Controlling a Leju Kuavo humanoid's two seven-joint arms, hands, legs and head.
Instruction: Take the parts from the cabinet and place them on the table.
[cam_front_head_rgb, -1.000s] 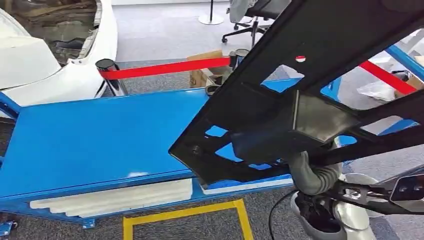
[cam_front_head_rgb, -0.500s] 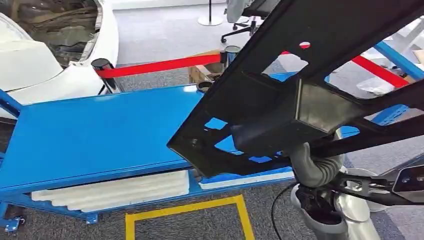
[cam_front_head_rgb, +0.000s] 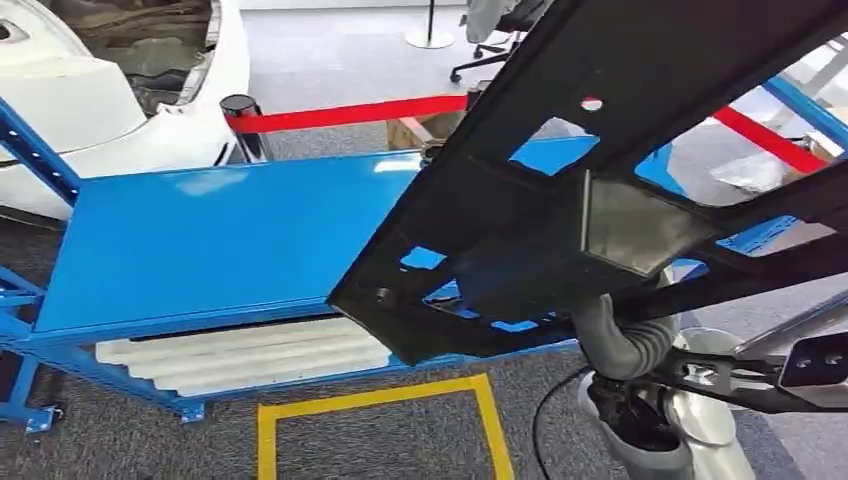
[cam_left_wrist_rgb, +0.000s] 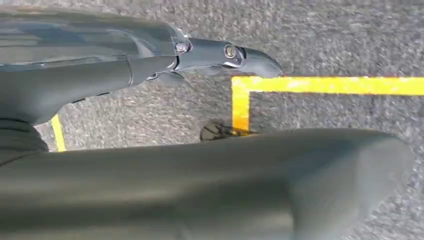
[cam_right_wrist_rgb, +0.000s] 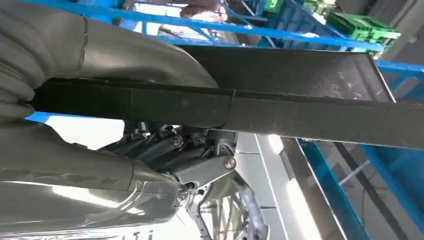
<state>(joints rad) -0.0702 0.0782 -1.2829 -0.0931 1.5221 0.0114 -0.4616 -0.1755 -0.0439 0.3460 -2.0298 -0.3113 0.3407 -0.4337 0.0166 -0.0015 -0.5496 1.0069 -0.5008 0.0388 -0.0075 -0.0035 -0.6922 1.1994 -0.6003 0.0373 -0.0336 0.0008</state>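
Right hand (cam_front_head_rgb: 622, 335) gripped the black part (cam_front_head_rgb: 560, 200) from below at about 4 o'clock in the head view, grey thumb wrapped up against the underside. In the right wrist view the thumb and dark fingers (cam_right_wrist_rgb: 165, 145) were clamped on either side of a flat black bar of the part (cam_right_wrist_rgb: 280, 112).

The part was a big flat black panel with cut-outs, tilted, running from the lower centre up to 1–2 o'clock. Its low end hung over the right half of the blue table (cam_front_head_rgb: 210, 245); whether it touched the top, cannot tell. Blue showed through the cut-outs.

Left hand (cam_left_wrist_rgb: 150, 115) hung over grey carpet with yellow floor tape (cam_left_wrist_rgb: 300, 85) beyond it at 2 o'clock in that view. Nothing in it; thumb and a dark finger were stretched out and apart.

Table filled the left and centre of the head view, white foam sheets (cam_front_head_rgb: 250, 355) on the shelf under it. Yellow tape outline (cam_front_head_rgb: 380, 425) on the floor at 6 o'clock. Red barrier belt (cam_front_head_rgb: 345, 113) at 12 o'clock behind the table, white car body (cam_front_head_rgb: 120, 110) at 10–11 o'clock, office chair (cam_front_head_rgb: 495, 45) farther back.
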